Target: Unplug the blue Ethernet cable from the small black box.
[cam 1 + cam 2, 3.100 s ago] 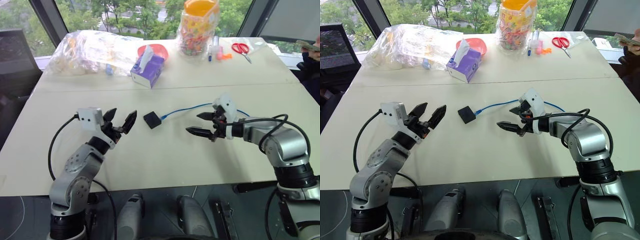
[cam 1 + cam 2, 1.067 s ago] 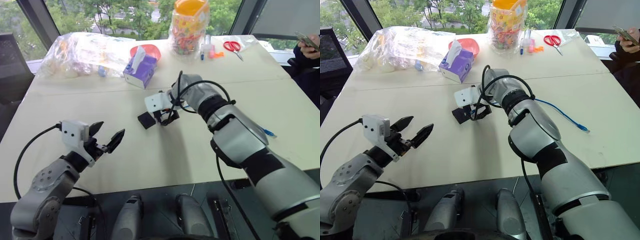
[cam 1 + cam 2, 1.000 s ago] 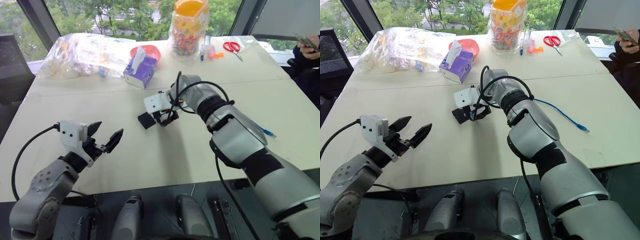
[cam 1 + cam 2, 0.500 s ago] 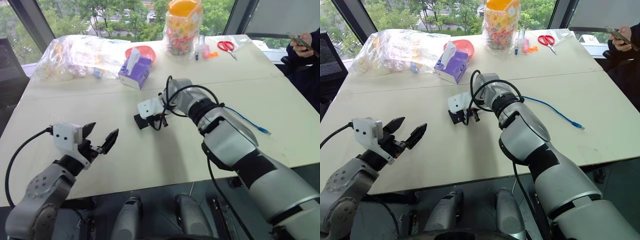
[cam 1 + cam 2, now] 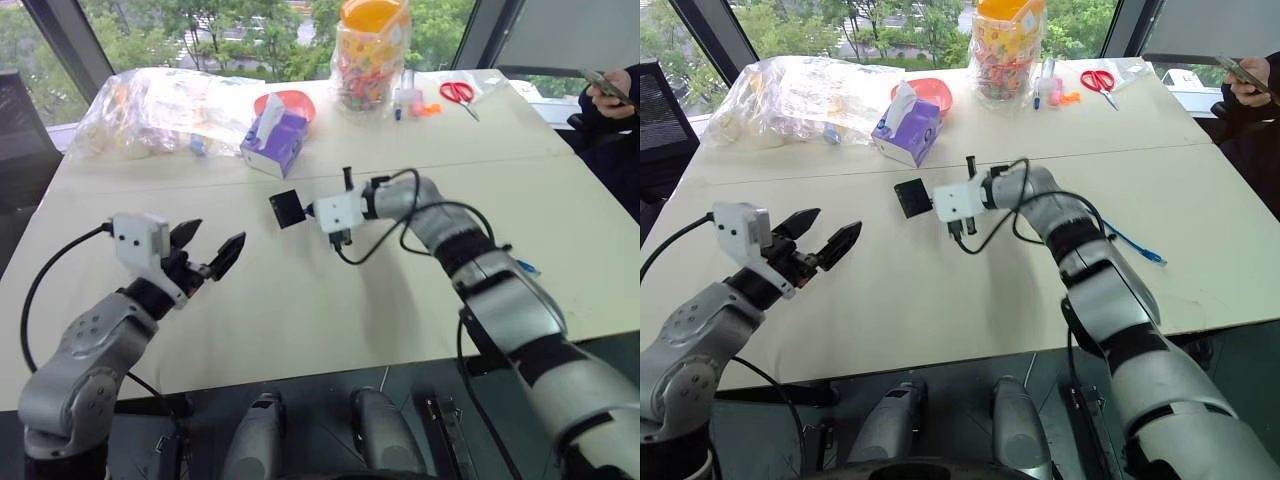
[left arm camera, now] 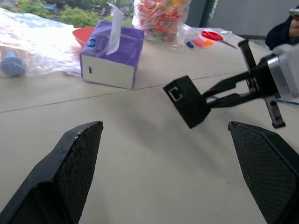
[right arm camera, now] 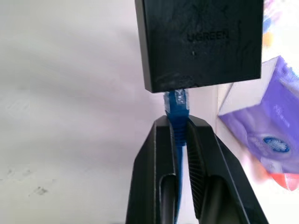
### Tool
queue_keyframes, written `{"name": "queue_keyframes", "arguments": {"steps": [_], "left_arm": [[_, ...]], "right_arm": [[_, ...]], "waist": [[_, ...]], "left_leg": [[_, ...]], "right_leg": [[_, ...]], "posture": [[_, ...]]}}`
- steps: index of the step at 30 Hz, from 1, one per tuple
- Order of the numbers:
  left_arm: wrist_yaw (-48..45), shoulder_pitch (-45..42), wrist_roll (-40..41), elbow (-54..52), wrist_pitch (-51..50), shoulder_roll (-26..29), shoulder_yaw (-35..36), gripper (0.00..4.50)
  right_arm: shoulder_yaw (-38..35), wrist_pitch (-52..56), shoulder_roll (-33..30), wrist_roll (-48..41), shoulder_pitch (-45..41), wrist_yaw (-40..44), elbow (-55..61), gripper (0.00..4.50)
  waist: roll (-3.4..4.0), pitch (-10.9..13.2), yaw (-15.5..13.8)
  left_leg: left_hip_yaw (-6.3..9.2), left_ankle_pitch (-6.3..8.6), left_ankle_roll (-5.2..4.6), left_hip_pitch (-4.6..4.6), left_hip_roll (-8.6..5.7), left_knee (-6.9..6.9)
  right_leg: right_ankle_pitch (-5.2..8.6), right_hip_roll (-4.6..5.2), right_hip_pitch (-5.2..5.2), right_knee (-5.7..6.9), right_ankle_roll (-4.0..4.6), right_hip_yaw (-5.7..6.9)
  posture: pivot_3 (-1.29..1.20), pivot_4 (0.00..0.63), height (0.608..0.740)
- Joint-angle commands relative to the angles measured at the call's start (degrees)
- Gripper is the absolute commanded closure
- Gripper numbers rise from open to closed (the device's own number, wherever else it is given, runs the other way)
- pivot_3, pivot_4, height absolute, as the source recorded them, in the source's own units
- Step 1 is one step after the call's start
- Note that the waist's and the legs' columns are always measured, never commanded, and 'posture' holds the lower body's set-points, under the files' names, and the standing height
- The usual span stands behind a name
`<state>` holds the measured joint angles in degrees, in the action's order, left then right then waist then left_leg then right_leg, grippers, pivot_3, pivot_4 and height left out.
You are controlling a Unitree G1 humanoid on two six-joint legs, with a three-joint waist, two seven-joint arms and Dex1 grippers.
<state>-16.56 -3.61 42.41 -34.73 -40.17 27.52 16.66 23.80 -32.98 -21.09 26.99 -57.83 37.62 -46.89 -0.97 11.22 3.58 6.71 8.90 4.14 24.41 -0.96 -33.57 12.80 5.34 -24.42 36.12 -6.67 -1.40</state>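
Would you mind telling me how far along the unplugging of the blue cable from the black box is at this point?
Done: the right tool is shut on the thin blue Ethernet cable just behind its plug, with the small flat matte-black box lifted off the beige table. In hand: the open left tool hovers beside the box without touching it. Left: the plug sits in the port; the box must be gripped and the plug pulled free.

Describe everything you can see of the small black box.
The black box is a small, flat, square piece of matte plastic with UGREEN embossed on one face and an open port in one edge, seen in the left wrist view. It hangs tilted above the table, touching nothing but the blue cable, whose plug sits in another edge. The right gripper is shut on that cable just behind the plug, carrying the box by it.
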Motion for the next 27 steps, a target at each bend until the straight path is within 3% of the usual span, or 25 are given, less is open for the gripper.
{"name": "queue_keyframes", "arguments": {"steps": [1, 7, 18, 21, 25, 27], "left_arm": [[-1.6, -4.1, 2.3, 1.7, -0.9, 0.4, -0.6, 0.0], [-5.2, -8.7, 5.0, 4.7, -3.1, 2.0, -1.8, 0.0], [-11.9, -10.4, 9.1, 7.5, -5.8, 4.7, -2.5, 0.0], [-12.5, -11.6, 8.6, 8.4, -5.4, 4.6, -3.2, 0.83], [-12.5, -13.1, 7.6, 9.6, -5.5, 4.1, -4.8, 2.43], [-12.4, -13.7, 7.0, 10.2, -5.3, 3.8, -5.7, 2.43]], "right_arm": [[-2.5, -1.7, -1.1, 3.2, 5.3, -10.5, 14.7, 4.44], [-2.5, 2.3, -2.3, 8.1, 10.5, -17.4, 23.5, 4.44], [-1.8, 4.9, -3.4, 9.7, 13.1, -18.5, 29.4, 4.44], [-1.6, 4.6, -3.7, 10.0, 13.7, -18.7, 30.8, 4.5], [-1.7, 4.5, -4.1, 10.6, 14.7, -19.4, 32.8, 4.5], [-1.6, 4.3, -4.5, 10.7, 15.2, -19.4, 33.6, 4.5]], "waist": [[0.0, 0.0, 0.2], [-0.01, 0.0, 0.1], [-0.02, 0.0, -1.0], [-0.03, 0.0, -1.2], [-0.03, 0.0, -1.2], [-0.03, 0.0, -1.2]], "left_leg": [[-0.01, 0.0, 0.0, -0.01, 0.0, 0.0], [-0.03, -0.02, 0.02, -0.04, 0.0, -0.06], [-0.02, -0.02, 0.02, -0.03, 0.0, -0.13], [-0.02, -0.02, 0.03, -0.03, 0.0, -0.16], [-0.02, -0.02, 0.03, -0.02, -0.01, -0.2], [-0.02, -0.02, 0.03, -0.02, -0.01, -0.19]], "right_leg": [[0.0, 0.0, 0.0, 0.0, 0.0, -0.02], [-0.01, 0.0, 0.02, 0.03, 0.02, -0.05], [-0.01, 0.01, 0.08, -0.03, 0.03, -0.05], [-0.01, 0.01, 0.09, -0.03, 0.03, -0.05], [-0.01, 0.02, 0.12, -0.05, 0.03, -0.05], [-0.01, 0.01, 0.12, -0.05, 0.03, -0.05]], "posture": [[0.0, 0.15, 0.728], [0.0, 0.15, 0.728], [0.0, 0.15, 0.728], [0.0, 0.15, 0.728], [0.0, 0.15, 0.728], [0.0, 0.15, 0.728]]}}
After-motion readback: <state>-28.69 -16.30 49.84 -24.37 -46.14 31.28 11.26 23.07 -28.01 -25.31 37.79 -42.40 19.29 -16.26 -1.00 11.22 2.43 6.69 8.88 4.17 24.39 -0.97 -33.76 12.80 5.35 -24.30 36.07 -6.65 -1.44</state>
